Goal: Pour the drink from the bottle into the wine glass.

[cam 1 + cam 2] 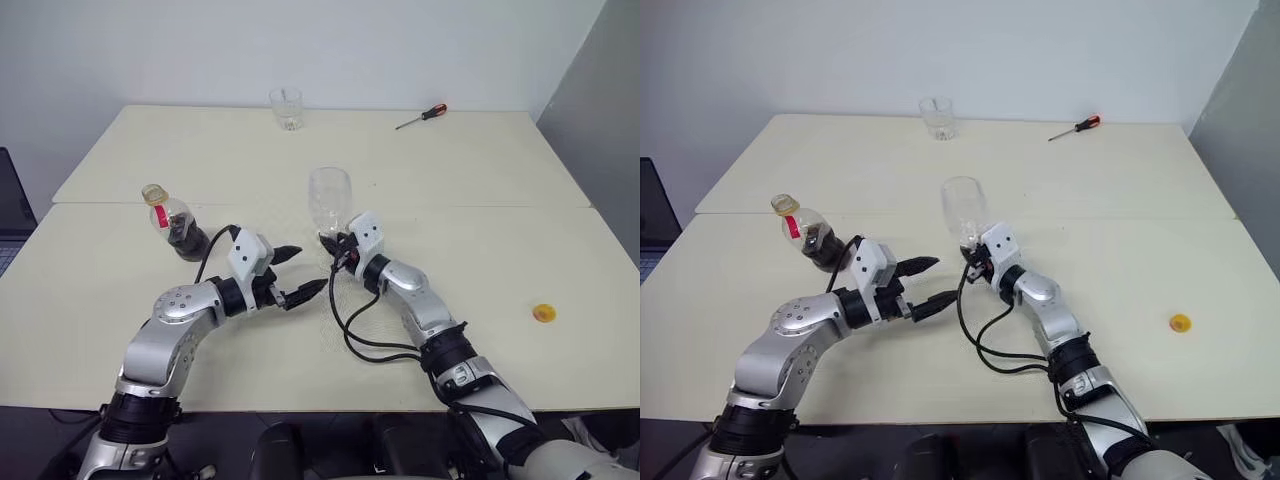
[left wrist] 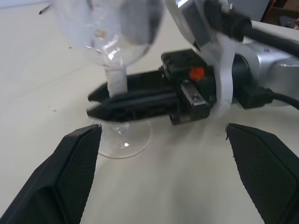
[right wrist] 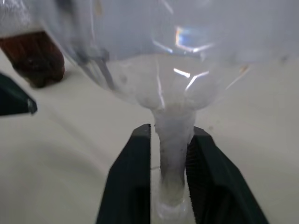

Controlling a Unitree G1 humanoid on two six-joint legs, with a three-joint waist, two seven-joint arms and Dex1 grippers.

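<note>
I'm seeing the right gripper (image 3: 170,177) pinching the clear stemmed wine glass (image 1: 330,200) mid-table, its foot hidden; left gripper (image 1: 296,272) gaping wide, the squat clear plastic bottle (image 1: 175,222) leaning toward the table's left edge

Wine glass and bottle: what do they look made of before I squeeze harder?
Wine glass: clear, glossy, sharp highlights on the bowl, probably glass; its stem looks frosted in the right wrist view. Bottle: thin clear plastic by its look, rounded body, red neck strip, dark liquid inside.
</note>
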